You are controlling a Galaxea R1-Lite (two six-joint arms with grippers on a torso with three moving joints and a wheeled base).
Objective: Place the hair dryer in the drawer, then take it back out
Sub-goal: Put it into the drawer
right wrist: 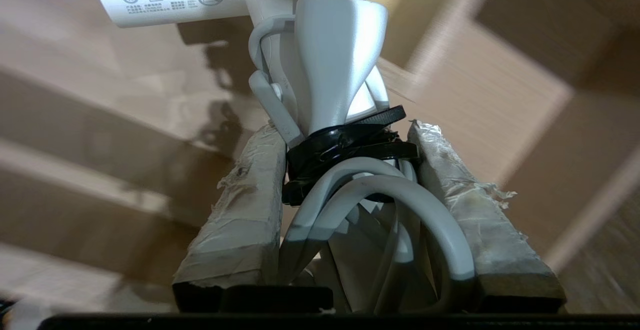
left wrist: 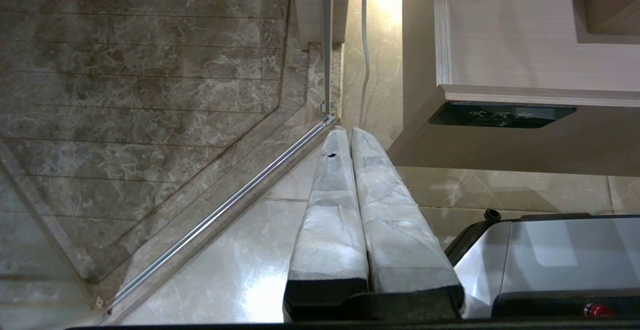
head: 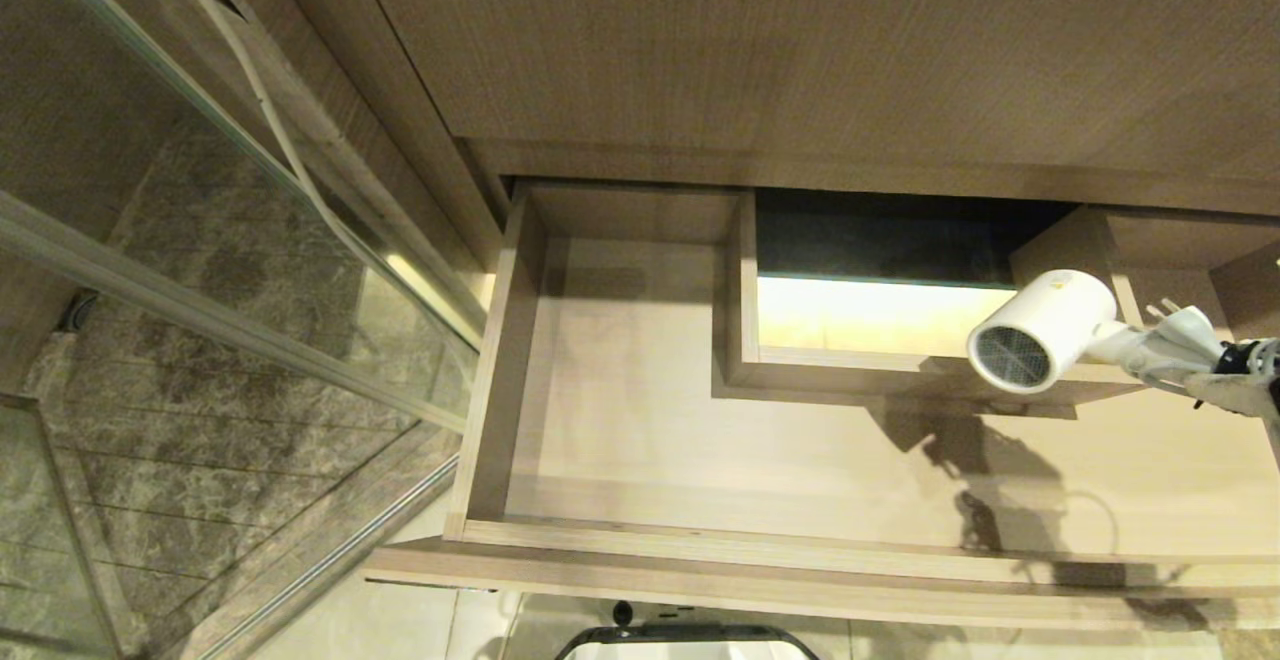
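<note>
I see the cabinet front [head: 800, 50] filling the top of the head view, wood-grain, with the drawer [head: 500, 360] pulled out below it. The drawer floor is bare light wood; a boxed cut-out [head: 745, 290] sits at its middle back, dark inside with a lit strip. In the left wrist view the drawer front carries a small black label [left wrist: 502, 115].

To the left of the drawer stands a glass shower panel [head: 200, 270] over grey marble floor [left wrist: 140, 70]. A white cable [head: 265, 110] runs down beside the cabinet.

Right arm: enters the head view from the right edge, reaching leftward over the right part of the drawer. Right gripper [right wrist: 350, 180] with its taped fingers [right wrist: 240, 220] about half apart, clamped on the bundled cord and folded handle of the dryer [head: 1040, 330]. A black strap [right wrist: 350, 145] binds the cord between the fingers.

Dryer: held in the air above the drawer, near the right front corner of the cut-out, barrel roughly level, grey grille facing the camera and to the left. Its shadow falls on the drawer floor below it.

Left gripper [left wrist: 350, 135]: off to the left of the drawer, pointing down at the floor, fingers pressed together, holding nothing. Part of the robot base [left wrist: 550, 260] shows beside it.
</note>
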